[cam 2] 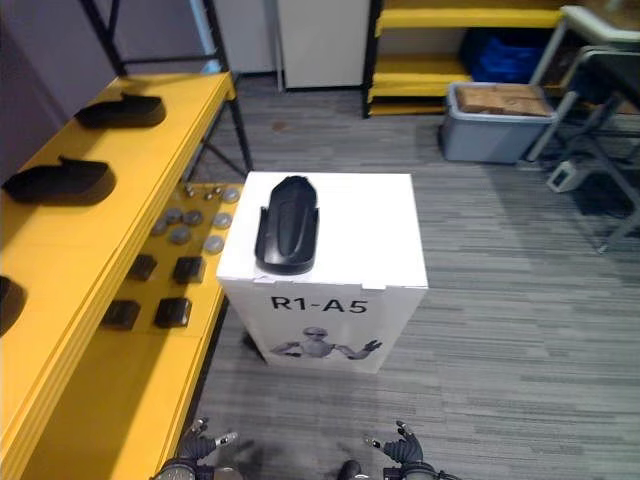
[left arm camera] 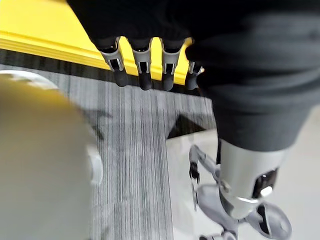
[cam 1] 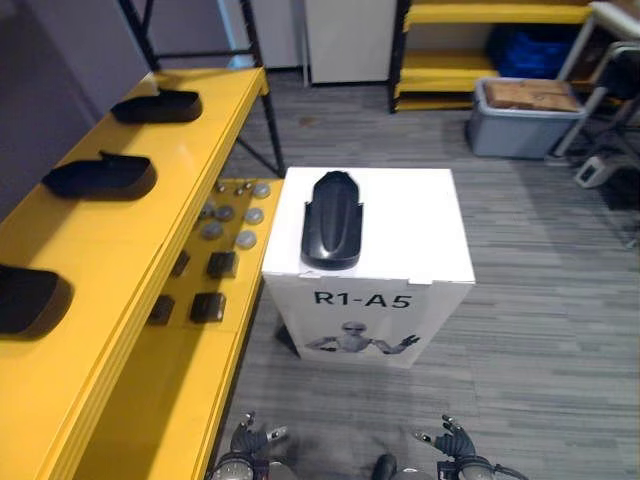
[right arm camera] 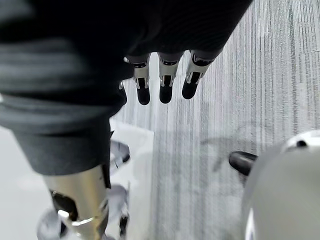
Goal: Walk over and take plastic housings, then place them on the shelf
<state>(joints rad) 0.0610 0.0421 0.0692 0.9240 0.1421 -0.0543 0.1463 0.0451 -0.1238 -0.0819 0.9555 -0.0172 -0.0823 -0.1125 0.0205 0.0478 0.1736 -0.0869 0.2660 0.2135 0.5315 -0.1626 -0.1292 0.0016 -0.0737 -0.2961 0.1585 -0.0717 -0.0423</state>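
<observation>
While the left robot hand (cam 1: pixel 246 444) and right robot hand (cam 1: pixel 455 444) are hanging open, a bad grab could be knocking the 12 o'clock housing (cam 1: pixel 332 220) off its box (cam 1: pixel 405 235).

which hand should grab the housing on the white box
Left, probably: the black plastic housing lies left of centre on the white box, nearer the left hand than the right hand, and the yellow shelf is on that side.
</observation>
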